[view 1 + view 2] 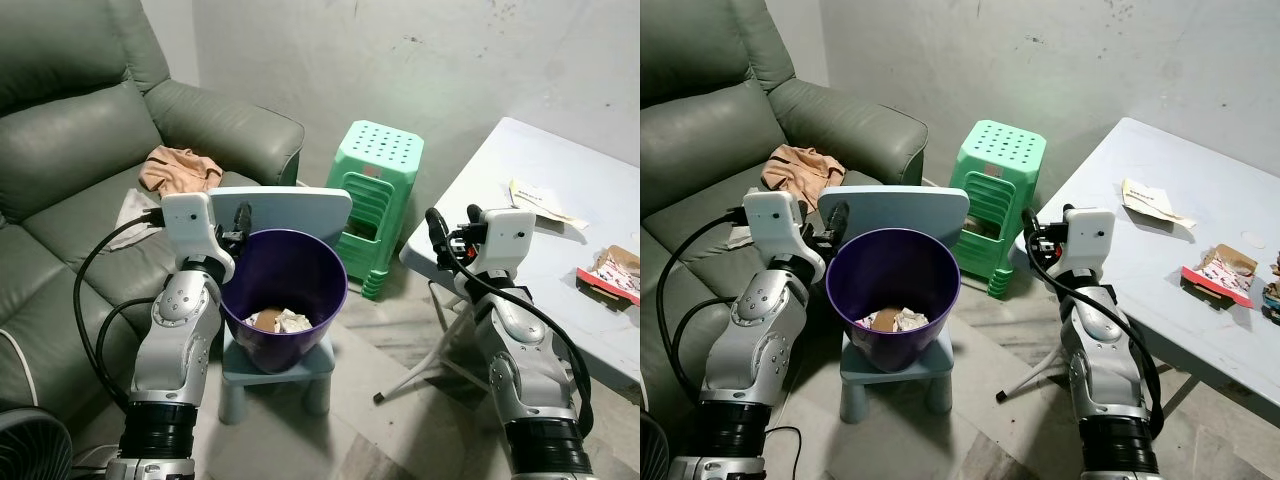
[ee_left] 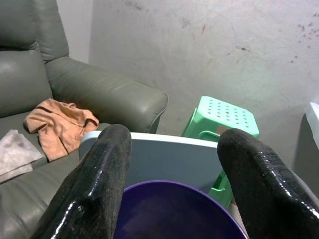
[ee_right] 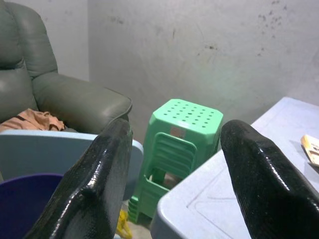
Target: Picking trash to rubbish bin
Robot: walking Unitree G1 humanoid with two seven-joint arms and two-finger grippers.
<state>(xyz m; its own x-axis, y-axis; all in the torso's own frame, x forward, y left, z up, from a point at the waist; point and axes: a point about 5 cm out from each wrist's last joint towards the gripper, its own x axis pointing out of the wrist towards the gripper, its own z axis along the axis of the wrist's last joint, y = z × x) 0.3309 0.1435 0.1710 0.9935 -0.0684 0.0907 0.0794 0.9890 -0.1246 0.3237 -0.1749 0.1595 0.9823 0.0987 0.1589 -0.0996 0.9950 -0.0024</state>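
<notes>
A purple rubbish bin (image 1: 283, 300) stands on the seat of a small pale-blue child's chair (image 1: 290, 208). Crumpled paper and brown scraps (image 1: 279, 321) lie at its bottom. My left gripper (image 1: 240, 216) hovers at the bin's left rim, open and empty; in the left wrist view its fingers (image 2: 99, 169) frame the chair back and the bin's rim (image 2: 174, 191). My right gripper (image 1: 455, 224) is open and empty at the near-left corner of the white table (image 1: 520, 150). A folded paper (image 1: 545, 203) and a red-and-white wrapper (image 1: 612, 272) lie on the table.
A grey-green sofa (image 1: 80, 130) fills the left side, with a peach cloth (image 1: 180, 168) and a pale rag (image 1: 135, 208) on its seat. Stacked green plastic stools (image 1: 380, 190) stand by the wall between chair and table. A fan (image 1: 30, 450) sits at bottom left. Table legs (image 1: 420, 370) cross the floor.
</notes>
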